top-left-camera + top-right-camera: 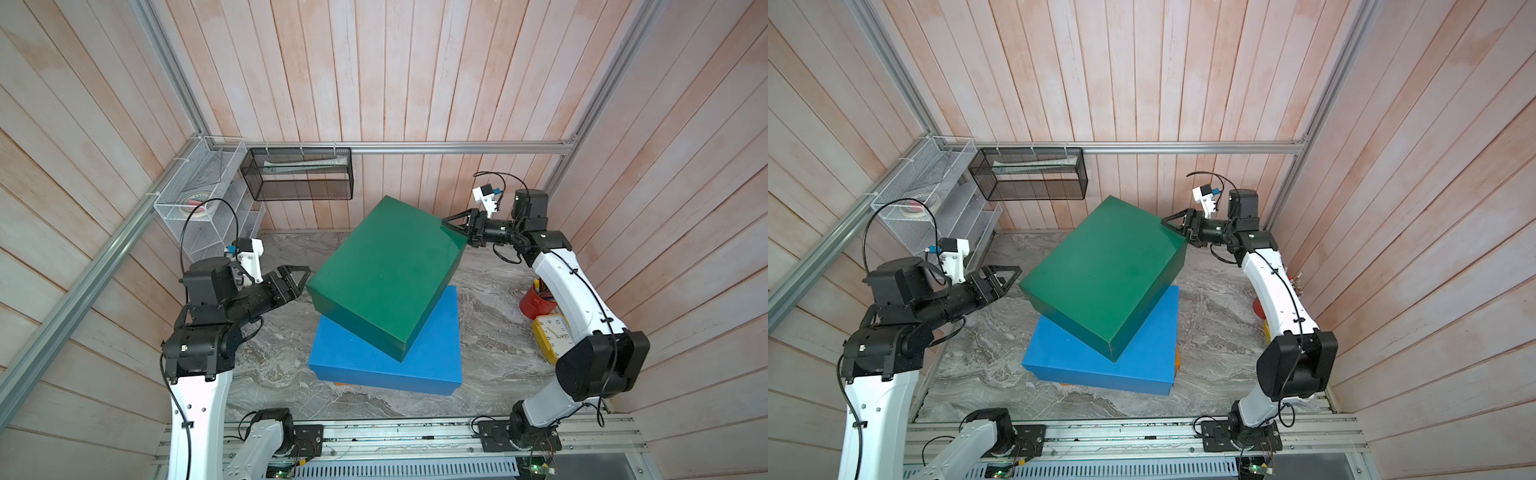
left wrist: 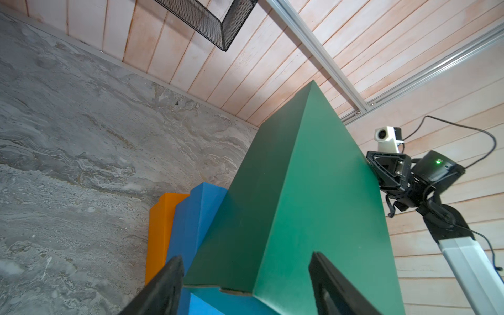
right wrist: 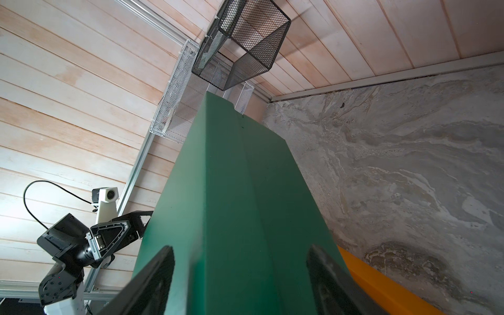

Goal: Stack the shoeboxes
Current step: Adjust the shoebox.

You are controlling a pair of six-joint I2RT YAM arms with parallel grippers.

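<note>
Jaws on both arms stand apart, each pair straddling a corner of the green box [image 1: 386, 274]: the left gripper [image 1: 305, 276] at its left-hand corner, the right gripper [image 1: 451, 224] at the diagonally opposite far one, though whether the pads actually press the card I cannot tell. That box sits on top of the blue box [image 1: 374, 365], turned well askew so its corners overhang, with the orange box [image 2: 161, 226] at the bottom on the table [image 1: 498, 291]. Likely light and hollow, it should be stiffest at the corners and soft mid-panel, its smooth lid apt to slip or lift off, so holding opposite corners low looks soundest
</note>
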